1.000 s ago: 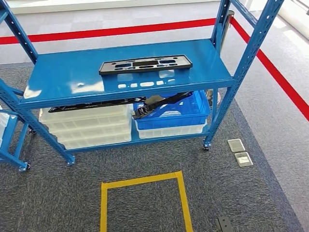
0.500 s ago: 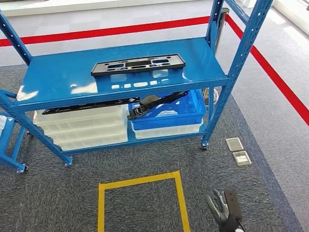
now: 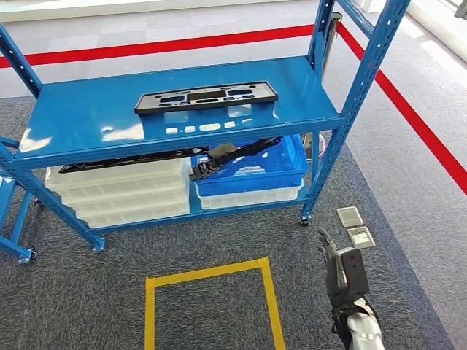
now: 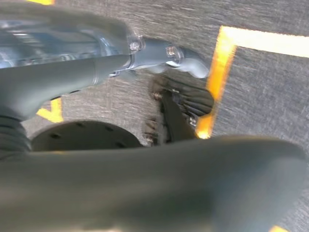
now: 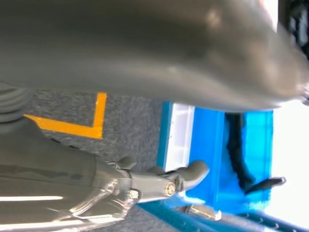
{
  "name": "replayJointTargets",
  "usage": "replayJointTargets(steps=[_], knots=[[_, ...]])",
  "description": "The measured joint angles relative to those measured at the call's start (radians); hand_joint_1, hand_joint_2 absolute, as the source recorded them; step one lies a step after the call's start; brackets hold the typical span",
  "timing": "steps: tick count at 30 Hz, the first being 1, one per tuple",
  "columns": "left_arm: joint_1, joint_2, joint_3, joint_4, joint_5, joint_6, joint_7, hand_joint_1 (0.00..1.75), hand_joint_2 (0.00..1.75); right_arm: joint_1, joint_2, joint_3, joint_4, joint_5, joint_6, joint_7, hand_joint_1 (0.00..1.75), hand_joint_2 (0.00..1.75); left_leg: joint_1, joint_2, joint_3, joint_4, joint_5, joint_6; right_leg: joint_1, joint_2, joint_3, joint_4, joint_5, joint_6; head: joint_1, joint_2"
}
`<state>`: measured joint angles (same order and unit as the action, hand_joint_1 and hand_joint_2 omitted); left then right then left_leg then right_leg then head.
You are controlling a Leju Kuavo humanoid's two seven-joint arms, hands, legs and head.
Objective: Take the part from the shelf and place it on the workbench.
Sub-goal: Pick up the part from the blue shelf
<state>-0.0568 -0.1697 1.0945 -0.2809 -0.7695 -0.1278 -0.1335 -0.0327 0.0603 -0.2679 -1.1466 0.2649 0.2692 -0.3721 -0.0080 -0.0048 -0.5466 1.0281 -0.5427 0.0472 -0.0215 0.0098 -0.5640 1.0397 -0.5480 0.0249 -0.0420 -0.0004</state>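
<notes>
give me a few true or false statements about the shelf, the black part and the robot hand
1. The flat black part lies on the top board of the blue shelf. True.
2. The right robot hand holds the black part. False: it holds nothing and is low over the carpet, apart from the shelf.
3. A blue bin sits on the lower board, on a white bin. True.
4. The yellow tape square on the carpet has a bin standing inside it. False: only carpet shows inside it.
5. Red tape runs along the floor behind the shelf. True.
</notes>
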Motion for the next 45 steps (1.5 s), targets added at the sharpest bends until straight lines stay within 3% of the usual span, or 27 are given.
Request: replayJointTargets(steps=[2,5,6,7,8,10,12,15,17,18,20,21,22,23,25,27,30,32,34,36,37,38,39,41,43,45], knots=[[-0.004,-0.004,0.024,0.001,-0.005,-0.005,-0.001,0.0,0.0,-0.003,-0.008,0.034,-0.059,-0.014,0.003,-0.004,0.0,0.0,0.006,0.004,0.004,-0.016,0.007,0.0,0.001,-0.001,-0.011,0.028,-0.024,0.008,0.0,0.0],[-0.009,-0.011,0.058,0.006,-0.007,-0.015,-0.001,0.0,0.0,-0.003,-0.023,0.082,-0.144,-0.036,0.007,-0.011,0.0,0.0,0.007,0.009,0.005,-0.021,0.011,0.001,0.002,-0.004,-0.084,0.197,-0.114,0.016,0.001,0.0],[-0.01,-0.014,0.07,0.009,-0.007,-0.018,-0.001,0.0,0.0,-0.002,-0.028,0.1,-0.173,-0.044,0.009,-0.013,0.0,0.0,0.006,0.01,0.005,-0.021,0.011,0.001,0.002,-0.004,-0.105,0.246,-0.128,0.019,0.001,0.0],[-0.011,-0.016,0.082,0.011,-0.009,-0.021,-0.001,0.0,0.0,-0.001,-0.033,0.117,-0.202,-0.052,0.011,-0.016,0.0,0.0,0.006,0.011,0.006,-0.02,0.011,0.001,0.002,-0.005,-0.111,0.261,-0.123,0.02,0.001,0.0],[-0.013,-0.018,0.093,0.013,-0.011,-0.024,-0.001,0.0,0.0,-0.001,-0.038,0.134,-0.233,-0.059,0.012,-0.019,0.0,0.0,0.006,0.012,0.007,-0.02,0.01,0.001,0.001,-0.005,-0.097,0.233,-0.097,0.021,0.001,0.0],[-0.019,-0.023,0.116,0.017,-0.018,-0.03,-0.001,0.0,0.0,-0.004,-0.05,0.17,-0.298,-0.075,0.014,-0.027,0.0,0.0,0.005,0.013,0.009,-0.018,0.008,-0.002,0.002,-0.008,-0.033,0.102,-0.028,0.019,0.001,0.0],[-0.025,-0.028,0.138,0.02,-0.023,-0.037,-0.001,0.0,0.0,-0.007,-0.06,0.207,-0.362,-0.089,0.015,-0.034,0.0,0.0,0.002,0.012,0.006,-0.013,0.006,-0.009,0.004,-0.01,0.01,0.003,0.004,0.01,0.001,0.0],[-0.029,-0.032,0.156,0.023,-0.024,-0.043,-0.001,0.0,0.0,-0.006,-0.069,0.24,-0.426,-0.105,0.016,-0.042,0.0,0.0,0.002,0.012,0.002,-0.01,0.004,-0.02,0.007,-0.008,0.014,-0.016,0.004,-0.007,0.0,0.0],[-0.03,-0.035,0.17,0.024,-0.024,-0.049,-0.001,0.0,0.0,-0.005,-0.075,0.263,-0.475,-0.115,0.016,-0.047,0.0,0.0,0.005,0.012,-0.008,0.016,-0.019,-0.031,0.003,-0.009,0.014,-0.018,0.007,-0.018,0.0,0.0],[-0.032,-0.036,0.18,0.024,-0.025,-0.052,-0.001,0.0,0.0,-0.005,-0.08,0.278,-0.502,-0.122,0.016,-0.05,0.0,0.0,0.008,0.011,-0.026,0.058,-0.045,-0.038,0.0,-0.01,0.014,-0.019,0.008,-0.022,0.0,0.0],[-0.034,-0.037,0.199,0.027,-0.025,-0.06,-0.001,0.0,0.0,-0.006,-0.088,0.312,-0.551,-0.136,0.018,-0.056,0.0,0.0,0.013,0.011,-0.087,0.192,-0.109,-0.047,0.0,-0.011,0.013,-0.019,0.008,-0.026,-0.001,0.0],[-0.034,-0.038,0.207,0.029,-0.026,-0.065,-0.001,0.0,0.0,-0.004,-0.093,0.328,-0.572,-0.144,0.019,-0.059,0.0,0.0,0.015,0.011,-0.115,0.25,-0.128,-0.05,0.001,-0.011,0.013,-0.019,0.008,-0.026,-0.001,0.0],[-0.034,-0.039,0.216,0.031,-0.027,-0.069,-0.002,0.0,0.0,-0.002,-0.098,0.344,-0.593,-0.152,0.021,-0.063,0.0,0.0,0.017,0.011,-0.13,0.277,-0.128,-0.052,0.001,-0.01,0.014,-0.019,0.007,-0.026,-0.001,0.0],[-0.034,-0.039,0.224,0.033,-0.028,-0.073,-0.002,0.0,0.0,-0.001,-0.102,0.357,-0.612,-0.16,0.023,-0.068,0.0,0.0,0.018,0.011,-0.125,0.263,-0.107,-0.052,0.001,-0.009,0.015,-0.019,0.007,-0.025,-0.001,0.0],[-0.036,-0.04,0.236,0.034,-0.034,-0.079,-0.002,0.0,0.0,-0.001,-0.11,0.38,-0.647,-0.174,0.025,-0.076,0.0,0.0,0.018,0.011,-0.07,0.137,-0.032,-0.047,0.0,-0.007,0.019,-0.019,0.004,-0.022,-0.001,0.0],[-0.04,-0.041,0.245,0.036,-0.039,-0.083,-0.002,0.0,0.0,-0.002,-0.115,0.394,-0.671,-0.181,0.025,-0.081,0.0,0.0,0.015,0.01,-0.02,0.024,0.01,-0.039,0.003,-0.005,0.02,-0.018,0.0,-0.014,-0.001,0.0],[-0.043,-0.043,0.252,0.039,-0.04,-0.084,-0.003,0.0,0.0,0.0,-0.124,0.408,-0.696,-0.185,0.025,-0.083,0.0,0.0,0.009,0.009,-0.01,-0.005,0.007,-0.028,0.002,-0.006,0.019,-0.021,-0.001,0.003,0.0,0.0],[-0.044,-0.044,0.254,0.04,-0.041,-0.084,-0.004,0.0,0.0,0.001,-0.129,0.414,-0.71,-0.187,0.025,-0.083,0.0,0.0,0.011,0.01,-0.006,-0.013,0.011,-0.017,0.001,-0.006,0.014,-0.002,-0.016,0.012,0.001,0.0],[-0.046,-0.046,0.258,0.04,-0.042,-0.084,-0.004,0.0,0.0,0.003,-0.135,0.417,-0.717,-0.189,0.025,-0.084,0.0,0.0,0.014,0.012,-0.002,-0.018,0.013,-0.007,0.001,-0.007,-0.027,0.087,-0.067,0.017,0.001,0.0],[-0.046,-0.047,0.261,0.041,-0.043,-0.085,-0.004,0.0,0.0,0.01,-0.141,0.418,-0.72,-0.189,0.025,-0.084,0.0,0.0,0.013,0.013,-0.001,-0.018,0.01,-0.001,0.001,-0.007,-0.096,0.22,-0.12,0.02,0.002,0.0],[-0.045,-0.048,0.261,0.041,-0.043,-0.085,-0.004,0.0,0.0,0.014,-0.143,0.419,-0.721,-0.19,0.025,-0.084,0.0,0.0,0.012,0.013,0.0,-0.018,0.009,0.0,0.001,-0.007,-0.119,0.259,-0.124,0.021,0.002,0.0],[-0.045,-0.048,0.261,0.041,-0.044,-0.085,-0.004,0.0,0.0,0.017,-0.145,0.42,-0.722,-0.19,0.025,-0.084,0.0,0.0,0.012,0.013,0.003,-0.017,0.006,0.0,0.001,-0.007,-0.123,0.258,-0.106,0.022,0.002,0.0],[-0.045,-0.048,0.262,0.041,-0.044,-0.085,-0.004,0.0,0.0,0.018,-0.147,0.42,-0.723,-0.19,0.025,-0.084,0.0,0.0,0.012,0.013,0.008,-0.017,0.003,-0.001,0.001,-0.007,-0.107,0.214,-0.07,0.022,0.002,0.0],[-0.045,-0.049,0.262,0.041,-0.045,-0.085,-0.004,0.0,0.0,0.018,-0.15,0.421,-0.726,-0.191,0.025,-0.084,0.0,0.0,0.01,0.012,0.019,-0.016,-0.008,-0.008,0.002,-0.01,-0.047,0.076,0.003,0.018,0.002,0.0],[-0.046,-0.05,0.262,0.041,-0.048,-0.085,-0.005,0.0,0.0,0.019,-0.151,0.422,-0.73,-0.191,0.025,-0.085,0.0,0.0,0.006,0.012,0.024,-0.013,-0.016,-0.018,0.004,-0.01,-0.013,-0.001,0.023,0.009,0.001,0.0],[-0.047,-0.05,0.262,0.041,-0.053,-0.085,-0.006,0.0,0.0,0.021,-0.152,0.423,-0.735,-0.192,0.025,-0.086,0.0,0.0,0.006,0.013,0.025,-0.013,-0.019,-0.024,0.006,-0.007,-0.011,-0.007,0.016,-0.002,0.001,0.0]])
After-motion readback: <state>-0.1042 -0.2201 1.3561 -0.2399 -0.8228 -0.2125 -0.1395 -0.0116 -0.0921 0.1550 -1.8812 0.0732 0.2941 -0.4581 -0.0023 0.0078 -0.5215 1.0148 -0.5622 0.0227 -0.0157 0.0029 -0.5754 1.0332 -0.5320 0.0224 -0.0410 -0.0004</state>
